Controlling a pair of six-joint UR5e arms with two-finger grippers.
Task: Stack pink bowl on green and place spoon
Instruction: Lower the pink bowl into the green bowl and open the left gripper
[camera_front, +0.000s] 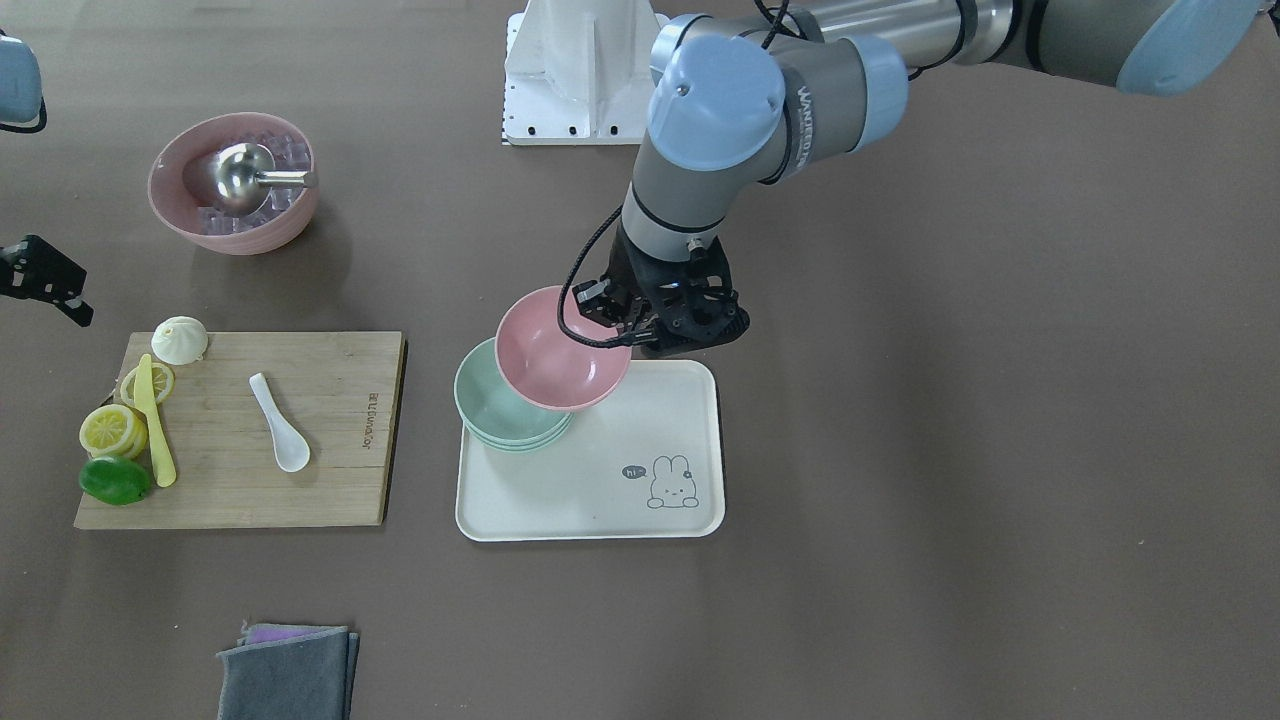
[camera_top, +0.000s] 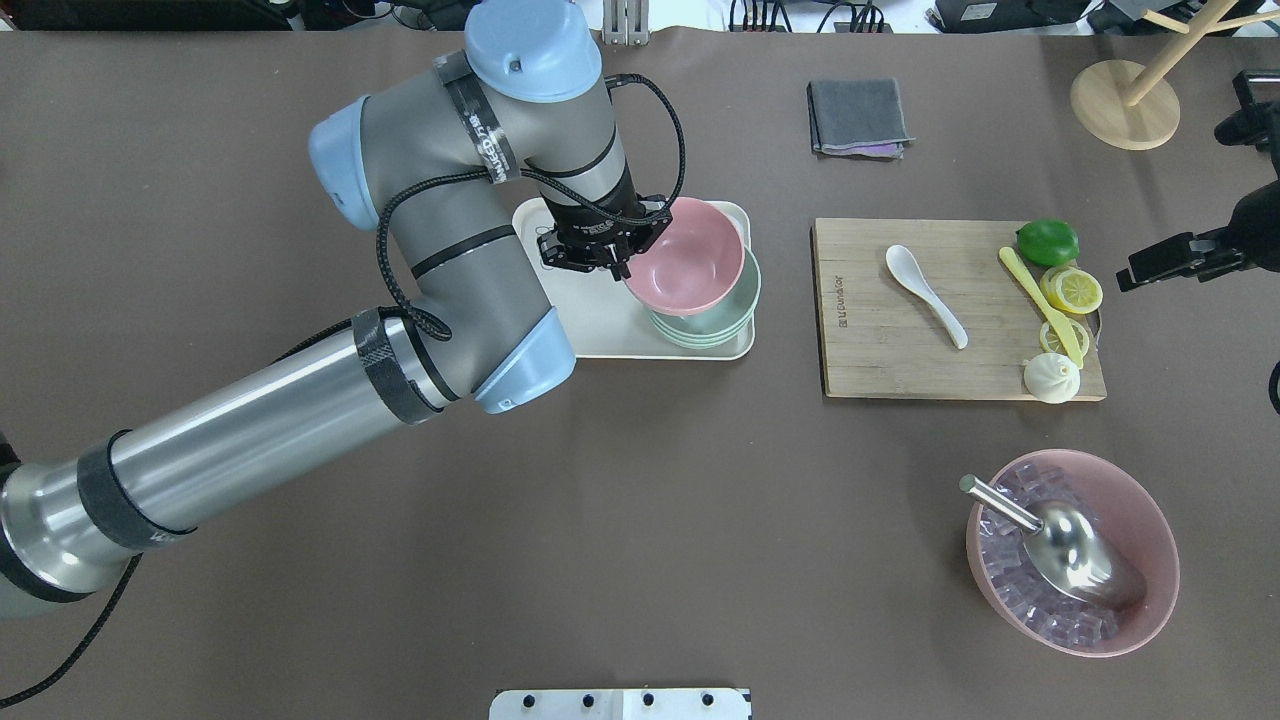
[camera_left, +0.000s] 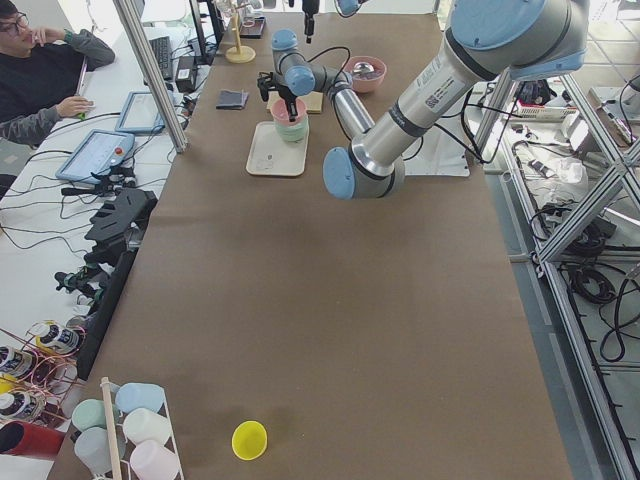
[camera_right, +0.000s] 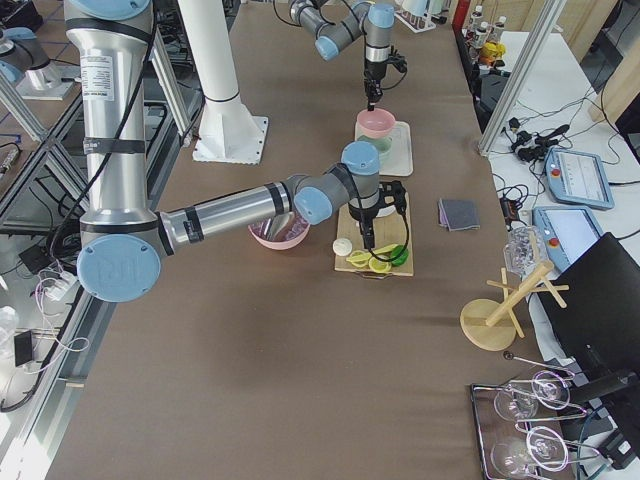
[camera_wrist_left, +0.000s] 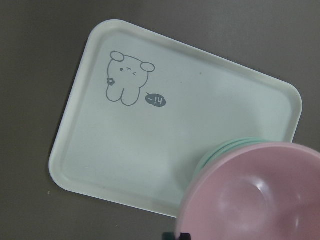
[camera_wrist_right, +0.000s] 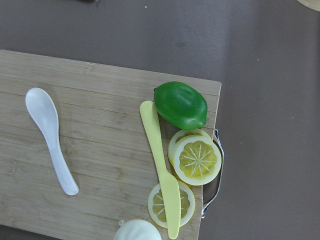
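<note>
Pink bowl (camera_front: 555, 355), tilted above stacked green bowls (camera_front: 490, 405), rim pinched by left gripper (camera_front: 630, 335); white spoon (camera_front: 280, 425) on bamboo board (camera_front: 340, 460).

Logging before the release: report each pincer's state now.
Left pincer: closed on the pink bowl, at its rim.
Right pincer: open or closed cannot be told.

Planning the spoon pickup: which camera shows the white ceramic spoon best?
The right wrist-mounted view: the white ceramic spoon lies large and whole on the bamboo cutting board. Overhead and front-facing views show it whole but smaller; side views barely resolve it; left wrist misses it.
</note>
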